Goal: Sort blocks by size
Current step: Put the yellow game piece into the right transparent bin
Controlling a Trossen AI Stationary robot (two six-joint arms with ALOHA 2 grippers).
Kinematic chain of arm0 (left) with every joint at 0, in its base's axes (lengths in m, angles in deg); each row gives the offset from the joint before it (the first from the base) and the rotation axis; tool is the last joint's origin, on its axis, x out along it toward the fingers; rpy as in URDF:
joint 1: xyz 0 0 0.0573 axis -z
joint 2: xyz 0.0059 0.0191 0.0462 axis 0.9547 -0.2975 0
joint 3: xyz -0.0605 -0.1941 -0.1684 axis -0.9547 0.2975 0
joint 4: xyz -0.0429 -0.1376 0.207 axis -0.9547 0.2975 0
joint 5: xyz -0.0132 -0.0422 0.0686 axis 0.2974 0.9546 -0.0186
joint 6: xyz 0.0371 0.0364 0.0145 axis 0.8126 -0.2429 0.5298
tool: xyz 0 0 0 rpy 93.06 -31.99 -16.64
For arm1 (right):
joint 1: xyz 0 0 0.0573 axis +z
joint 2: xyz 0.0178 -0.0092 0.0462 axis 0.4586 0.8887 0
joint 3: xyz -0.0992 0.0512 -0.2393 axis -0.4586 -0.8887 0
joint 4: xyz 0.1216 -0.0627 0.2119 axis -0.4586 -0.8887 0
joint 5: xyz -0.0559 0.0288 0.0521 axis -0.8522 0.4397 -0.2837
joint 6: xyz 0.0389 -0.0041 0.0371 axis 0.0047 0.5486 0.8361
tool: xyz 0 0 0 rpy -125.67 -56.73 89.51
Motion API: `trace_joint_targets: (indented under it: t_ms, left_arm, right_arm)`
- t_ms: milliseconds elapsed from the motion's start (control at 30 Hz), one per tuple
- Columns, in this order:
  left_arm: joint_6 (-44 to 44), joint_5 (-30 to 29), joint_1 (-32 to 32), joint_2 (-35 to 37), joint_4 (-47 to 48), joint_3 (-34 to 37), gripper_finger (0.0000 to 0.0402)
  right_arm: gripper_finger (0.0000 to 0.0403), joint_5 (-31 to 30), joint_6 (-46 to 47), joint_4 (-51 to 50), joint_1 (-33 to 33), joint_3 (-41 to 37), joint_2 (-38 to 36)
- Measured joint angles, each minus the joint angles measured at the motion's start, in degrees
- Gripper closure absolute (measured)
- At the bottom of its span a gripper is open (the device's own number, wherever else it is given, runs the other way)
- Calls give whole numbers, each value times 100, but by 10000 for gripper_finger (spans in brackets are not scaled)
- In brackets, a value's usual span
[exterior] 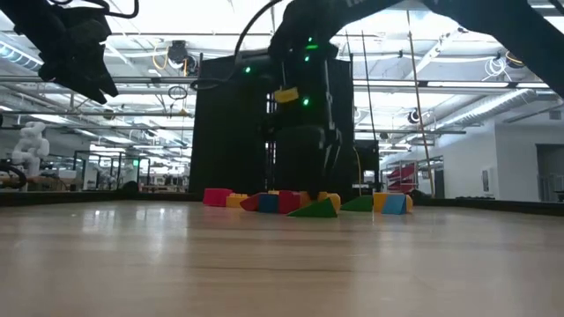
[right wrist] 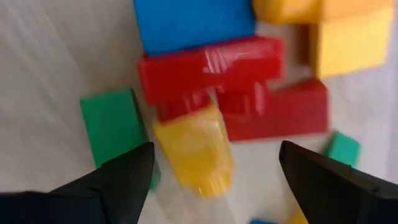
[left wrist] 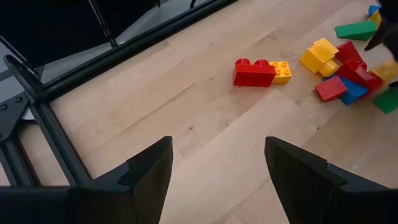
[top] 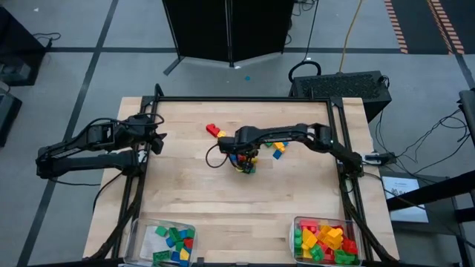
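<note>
A pile of red, yellow, blue and green blocks [top: 256, 152] lies on the middle of the wooden table. My right gripper [top: 243, 157] points straight down over the pile's left part and is open. In the right wrist view its fingers stand on either side of a yellow block [right wrist: 196, 152] that lies beside two red blocks [right wrist: 211, 68] and a green one [right wrist: 112, 124]. A red block joined to a small yellow one [left wrist: 260, 72] lies apart, toward the far left of the pile. My left gripper [top: 156, 139] waits open, raised above the table's left edge.
Two clear bins stand at the near edge: the left one [top: 141, 236] holds green, blue and yellow blocks, the right one [top: 298, 236] red, yellow and green ones. A dark metal frame [top: 245, 99] runs along the table's far edge and sides. Bare wood lies between pile and bins.
</note>
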Motion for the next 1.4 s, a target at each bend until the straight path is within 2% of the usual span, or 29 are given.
trace_joint_targets:
  t_ms: [100, 200, 300, 433, 467, 700, 900, 1033, 1200, 1300, 1400]
  left_arm:
    - [1, 0, -1, 0, 0, 0, 146]
    - [1, 0, 0, 0, 0, 0, 146]
    - [1, 0, 1, -2, 0, 0, 146]
    - [4, 0, 1, -2, 0, 0, 146]
    - [1, 0, 1, 0, 0, 0, 146]
    - [4, 0, 0, -2, 0, 0, 146]
    - [4, 0, -1, -1, 2, 0, 146]
    - [4, 0, 1, -1, 4, 0, 146]
    - [4, 0, 1, -2, 9, 0, 146]
    - [4, 0, 1, -1, 9, 0, 146]
    - [4, 1, 1, -2, 9, 0, 146]
  right_arm:
    - [73, 42, 35, 201, -52, 0, 107]
    - [104, 33, 71, 324, -103, 0, 155]
    - [166, 41, 170, 282, -133, 0, 185]
    - [279, 46, 215, 119, -131, 2, 195]
    - [291, 63, 217, 94, -133, 6, 195]
    - [291, 323, 348, -467, 8, 7, -104]
    - [291, 306, 986, -933, 306, 7, -855]
    - [291, 297, 1823, -1197, 813, 7, -1514]
    - [291, 76, 3332, -1541, 1802, 7, -2207]
    - [291, -44, 4499, -1929, 2493, 8, -2432]
    - [291, -5, 5426, -1911, 3164, -26, -2551]
